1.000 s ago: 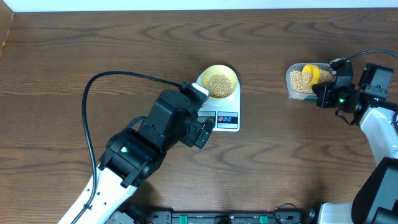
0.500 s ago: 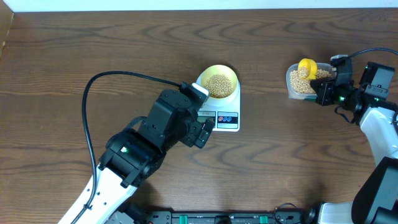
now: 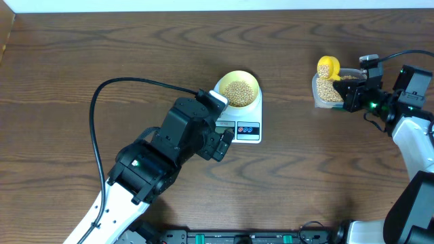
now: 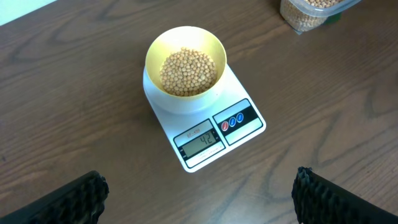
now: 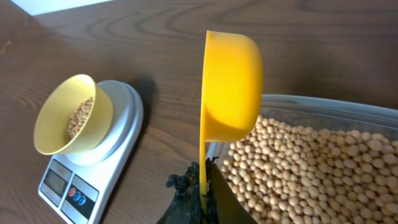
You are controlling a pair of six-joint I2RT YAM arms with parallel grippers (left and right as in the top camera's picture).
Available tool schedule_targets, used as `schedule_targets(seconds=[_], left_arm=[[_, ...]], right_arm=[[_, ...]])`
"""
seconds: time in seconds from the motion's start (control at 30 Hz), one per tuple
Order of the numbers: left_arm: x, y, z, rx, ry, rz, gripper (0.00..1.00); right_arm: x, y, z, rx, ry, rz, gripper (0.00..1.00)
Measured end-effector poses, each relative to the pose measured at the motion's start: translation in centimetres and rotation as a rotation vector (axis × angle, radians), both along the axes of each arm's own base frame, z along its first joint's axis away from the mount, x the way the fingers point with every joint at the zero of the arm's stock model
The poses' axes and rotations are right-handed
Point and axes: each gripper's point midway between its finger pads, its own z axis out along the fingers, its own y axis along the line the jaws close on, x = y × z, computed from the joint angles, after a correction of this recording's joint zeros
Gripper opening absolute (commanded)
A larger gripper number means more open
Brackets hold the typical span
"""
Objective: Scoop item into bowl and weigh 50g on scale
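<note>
Beans [image 4: 188, 71] look small, hard, round and dry. I'd expect them to roll and bounce, so pinching them is pointless: move them by scoop only and tip slowly. A single bean weighs next to nothing, so topping up should be a trickle, not a dump.

Lower left in overhead: left hand [image 4: 198, 198] is spread wide, holding nothing, hanging over the bench [image 3: 68, 54] just in front of the scale [image 4: 217, 134].

Centre: bowl [image 4: 151, 59] sits upright on the scale platform, roughly half full of beans. It looks light and smooth, so a knock from the scoop could slide it and throw off the reading. The display [image 4: 200, 140] looks like 42, so short of target by my read.

Upper right: clear tub [image 5: 323, 106] stands on the bench well apart from the scale and holds the bulk of the beans. The yellow scoop [image 5: 231, 81] is raised over the tub's left end, held roughly level. Beans are visible in it from overhead, and its inside is hidden in the wrist view. Right hand [image 5: 202, 186] is pressed shut on the scoop's thin handle at the end. Stiff plastic, and that's the right place to hold it.
</note>
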Motion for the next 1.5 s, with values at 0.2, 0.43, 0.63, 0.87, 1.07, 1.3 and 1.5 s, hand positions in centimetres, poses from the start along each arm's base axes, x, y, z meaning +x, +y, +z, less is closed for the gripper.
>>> schedule_targets(seconds=[0.2, 0.43, 0.63, 0.87, 1.07, 1.3, 1.5], left_arm=[[0.0, 0.0, 0.0, 0.0, 0.0, 0.0, 0.97], [0.0, 0.0, 0.0, 0.0, 0.0, 0.0, 0.97], [0.0, 0.0, 0.0, 0.0, 0.0, 0.0, 0.97], [0.0, 0.0, 0.0, 0.0, 0.0, 0.0, 0.97], [0.0, 0.0, 0.0, 0.0, 0.0, 0.0, 0.97], [0.0, 0.0, 0.0, 0.0, 0.0, 0.0, 0.97], [0.0, 0.0, 0.0, 0.0, 0.0, 0.0, 0.97]], right_arm=[[0.0, 1.6, 0.3, 0.039, 0.012, 0.023, 0.01], [0.4, 4.4, 1.0, 0.075, 0.006, 0.064, 0.01], [1.0, 7.6, 2.3, 0.095, -0.046, 0.122, 0.01], [0.7, 11.8, 3.1, 0.123, -0.061, 0.196, 0.01], [0.7, 14.2, 3.8, 0.133, -0.084, 0.227, 0.01], [0.7, 16.7, 4.5, 0.103, -0.142, 0.263, 0.01], [0.1, 18.7, 4.5, 0.046, -0.206, 0.338, 0.01]])
